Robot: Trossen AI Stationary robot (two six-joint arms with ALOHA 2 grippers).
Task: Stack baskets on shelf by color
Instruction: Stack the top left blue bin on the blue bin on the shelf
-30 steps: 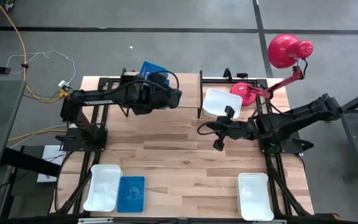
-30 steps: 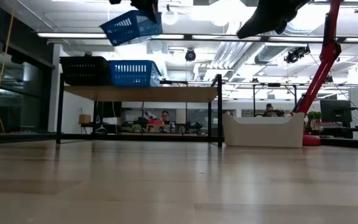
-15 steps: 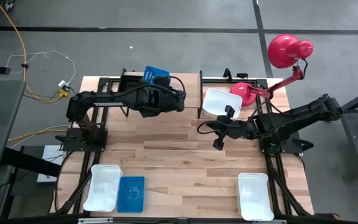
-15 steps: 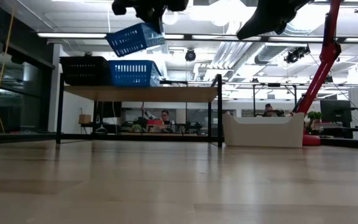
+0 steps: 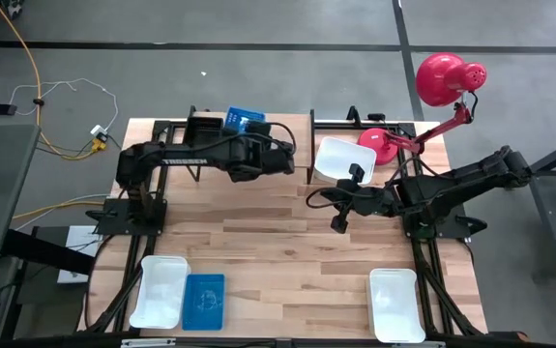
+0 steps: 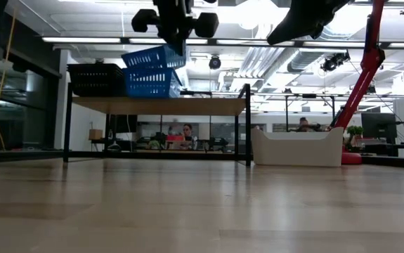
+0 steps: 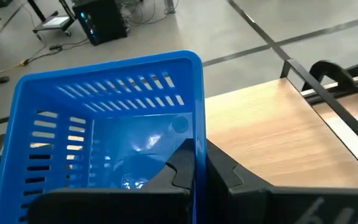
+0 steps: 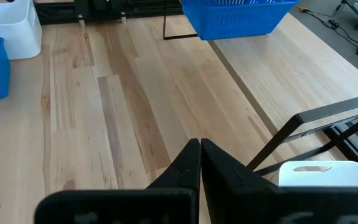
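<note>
Three blue baskets [image 5: 204, 301], three white, one black; left jaws clamp one blue basket [image 7: 110, 130].

Left arm stretched from its base at the table's left edge toward the far edge, wrist raised, left gripper [image 7: 194, 163] clamped tight on the rim of a blue basket [image 7: 113, 124] held tilted in the air. Right arm reaching from the table's right edge toward the middle, folded low, right gripper [image 8: 200, 155] pressed shut and empty, hovering above the bare wood nearer the far edge than the near one
</note>
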